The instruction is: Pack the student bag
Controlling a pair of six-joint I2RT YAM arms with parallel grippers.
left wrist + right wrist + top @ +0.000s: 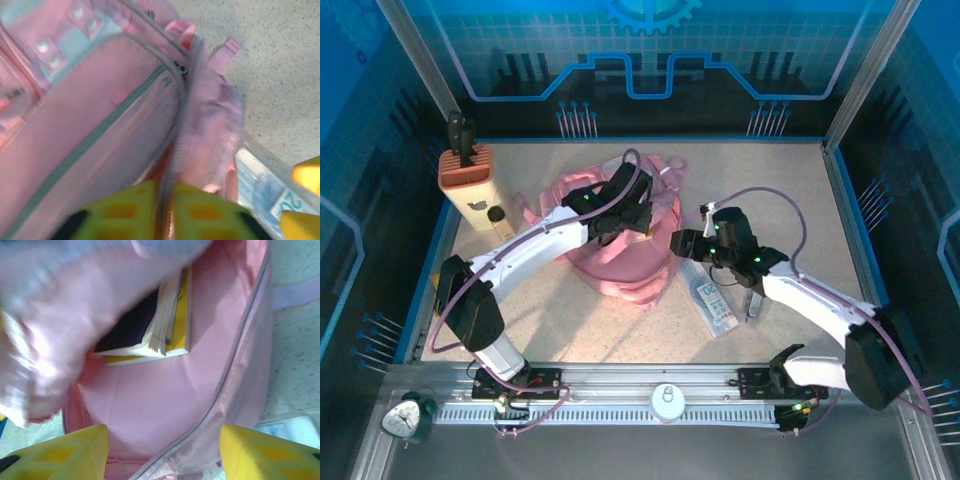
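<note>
**Bag open on the bench, books inside**

Your student bag (620, 255) lies in the middle of the bench (790, 180), under the left arm. Your left gripper (162, 207) is pinched together on the fabric along the bag's zipper edge. Your right gripper (162, 440) sits at the open mouth, fingers wide apart, gripping nothing. Inside, books (160, 325) rest against the pink lining. A clear pouch (712, 298) lies just right of the bag.

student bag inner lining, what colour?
Pink. The student bag interior shows best in the right wrist view.
</note>
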